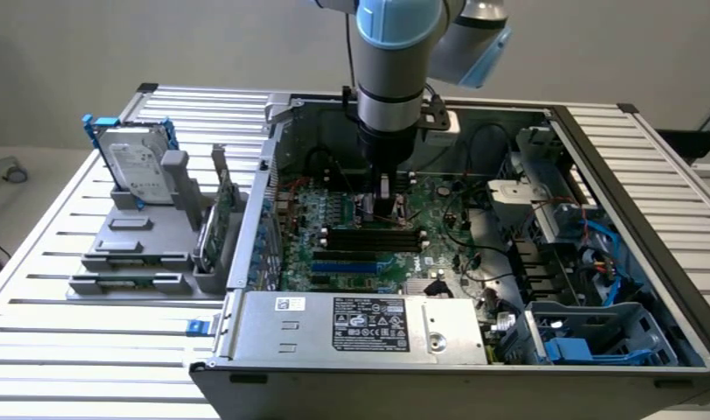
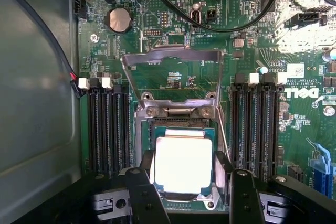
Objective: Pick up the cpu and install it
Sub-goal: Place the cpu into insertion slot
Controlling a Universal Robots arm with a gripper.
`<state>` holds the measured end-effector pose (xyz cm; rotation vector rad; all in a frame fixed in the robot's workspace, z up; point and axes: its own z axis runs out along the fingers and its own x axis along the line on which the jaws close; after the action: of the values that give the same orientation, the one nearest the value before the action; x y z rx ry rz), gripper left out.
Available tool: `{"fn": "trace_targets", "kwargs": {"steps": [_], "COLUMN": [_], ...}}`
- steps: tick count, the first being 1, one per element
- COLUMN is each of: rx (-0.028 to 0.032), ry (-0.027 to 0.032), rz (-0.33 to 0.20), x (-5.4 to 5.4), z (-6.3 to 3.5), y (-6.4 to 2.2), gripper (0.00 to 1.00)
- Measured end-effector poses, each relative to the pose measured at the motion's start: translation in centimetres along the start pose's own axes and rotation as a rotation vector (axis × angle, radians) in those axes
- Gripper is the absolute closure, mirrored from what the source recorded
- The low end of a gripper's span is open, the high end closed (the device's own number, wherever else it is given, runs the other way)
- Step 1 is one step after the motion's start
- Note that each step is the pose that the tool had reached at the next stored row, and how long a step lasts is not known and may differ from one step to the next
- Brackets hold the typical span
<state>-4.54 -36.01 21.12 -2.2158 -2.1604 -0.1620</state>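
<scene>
The cpu (image 2: 184, 163), a small square chip with a pale silvery top, sits between my two black fingers (image 2: 143, 195) directly over the open socket (image 2: 178, 127) on the green motherboard (image 2: 157, 24). My gripper (image 2: 185, 165) is shut on the cpu, its grey pads against two opposite edges. I cannot tell whether the chip rests in the socket or hovers just above it. In the exterior view the arm reaches straight down into the open computer case, with the gripper (image 1: 384, 206) low over the motherboard (image 1: 437, 219).
The socket's metal load plate (image 2: 173, 59) stands raised. Black memory slots (image 2: 107, 129) (image 2: 260, 129) flank the socket, and black cables (image 2: 220, 24) run nearby. At the exterior view's left a hard drive (image 1: 138, 162) stands in a blue bracket. The power supply (image 1: 355, 324) fills the front left of the case.
</scene>
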Motion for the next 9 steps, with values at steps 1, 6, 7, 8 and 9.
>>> {"fn": "trace_targets", "kwargs": {"steps": [1, 6, 7, 8, 9], "rx": [0.0, 0.0, 0.0, 0.0, 0.0001], "ry": [-0.0001, -0.0001, -0.0001, -0.0001, -0.0001], "rz": [0.0, 0.0, 0.0, 0.0, 0.0], "x": [-0.01, -0.02, -0.03, -0.03, -0.03], "z": [0.02, 0.17, 0.21, 0.24, 0.26], "y": [0.0, 0.0, 0.0, 0.0, -0.01], "gripper": [0.46, 0.46, 0.46, 0.46, 0.46]}}
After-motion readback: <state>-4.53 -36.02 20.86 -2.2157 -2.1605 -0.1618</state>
